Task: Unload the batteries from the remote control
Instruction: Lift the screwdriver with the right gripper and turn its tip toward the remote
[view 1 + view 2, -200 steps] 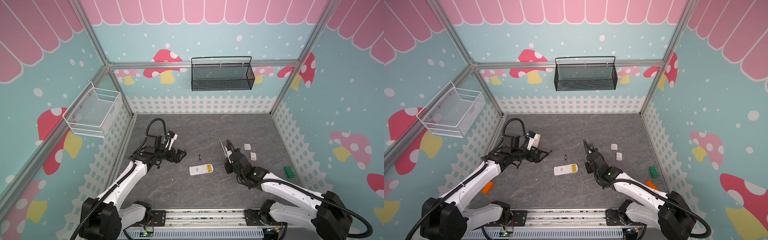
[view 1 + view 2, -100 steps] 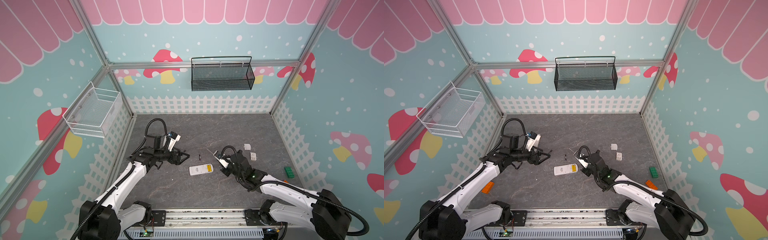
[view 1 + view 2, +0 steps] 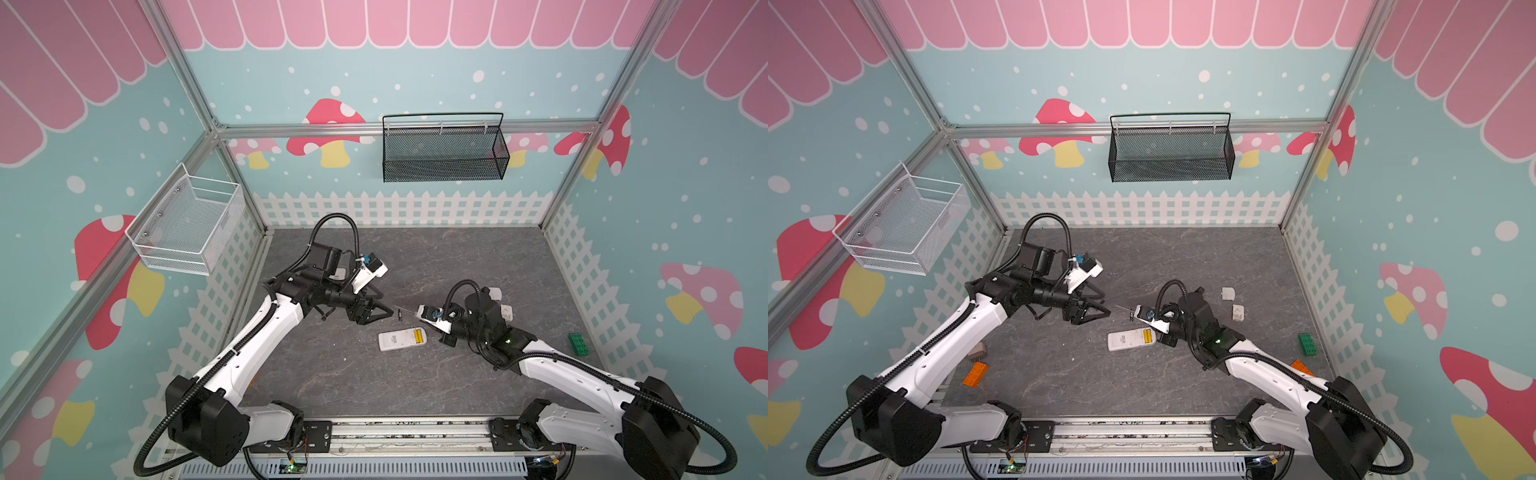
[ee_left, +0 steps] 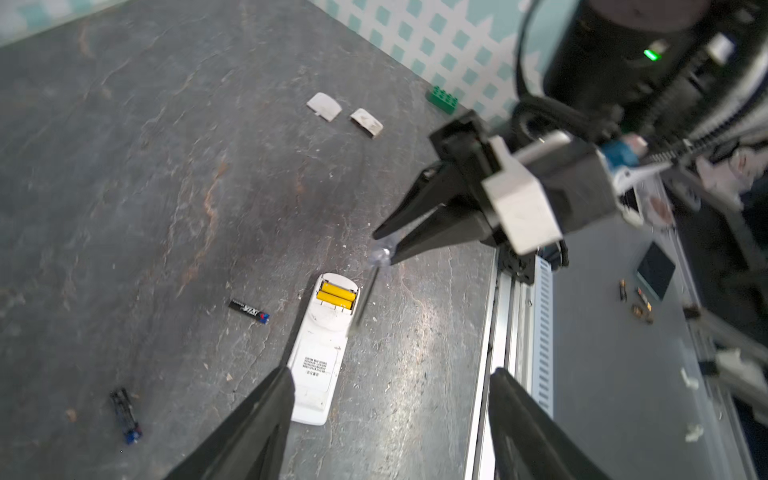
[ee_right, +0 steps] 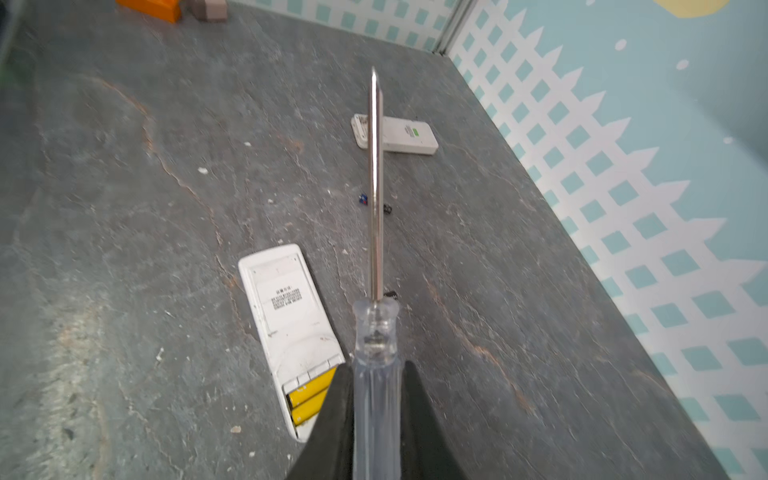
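On the grey table, left gripper gapes; right gripper clamps a screwdriver. Wrist views separate the yellow batteries in the remote.

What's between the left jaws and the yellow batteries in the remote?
In the left wrist view, only the white labelled back of the remote lies between the left gripper and the yellow batteries; the screwdriver shaft in the right gripper slants alongside.

The grey tabletop is carrying an opened white remote just beside the right claw, a black battery lying between it and the left claw, and two white covers lying behind the right claw.
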`<state>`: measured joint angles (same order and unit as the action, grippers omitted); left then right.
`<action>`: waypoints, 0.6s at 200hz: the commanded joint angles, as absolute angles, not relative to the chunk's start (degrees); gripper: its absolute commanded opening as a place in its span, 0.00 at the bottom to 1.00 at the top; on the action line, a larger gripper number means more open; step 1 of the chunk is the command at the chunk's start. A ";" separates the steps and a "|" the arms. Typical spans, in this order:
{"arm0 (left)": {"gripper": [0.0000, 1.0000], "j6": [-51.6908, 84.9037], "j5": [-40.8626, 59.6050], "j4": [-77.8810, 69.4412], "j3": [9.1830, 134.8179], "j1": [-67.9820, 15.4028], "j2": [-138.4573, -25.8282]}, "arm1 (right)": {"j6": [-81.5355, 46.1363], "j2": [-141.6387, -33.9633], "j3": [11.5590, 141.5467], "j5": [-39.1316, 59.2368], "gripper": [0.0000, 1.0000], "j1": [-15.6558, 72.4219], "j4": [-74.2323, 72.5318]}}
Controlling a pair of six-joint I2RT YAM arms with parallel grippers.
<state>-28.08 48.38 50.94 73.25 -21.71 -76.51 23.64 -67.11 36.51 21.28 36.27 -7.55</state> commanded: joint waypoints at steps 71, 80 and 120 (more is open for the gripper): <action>0.63 -60.84 44.61 75.58 96.08 -21.79 -88.09 | 22.39 -79.36 45.17 56.66 0.00 26.09 -5.97; 0.63 -61.85 42.95 76.20 97.13 -21.99 -88.62 | 21.80 -80.26 45.64 59.04 0.00 25.40 -5.98; 0.61 -63.99 38.77 77.40 99.73 -22.57 -89.58 | 20.41 -84.05 47.72 66.27 0.00 23.99 -6.32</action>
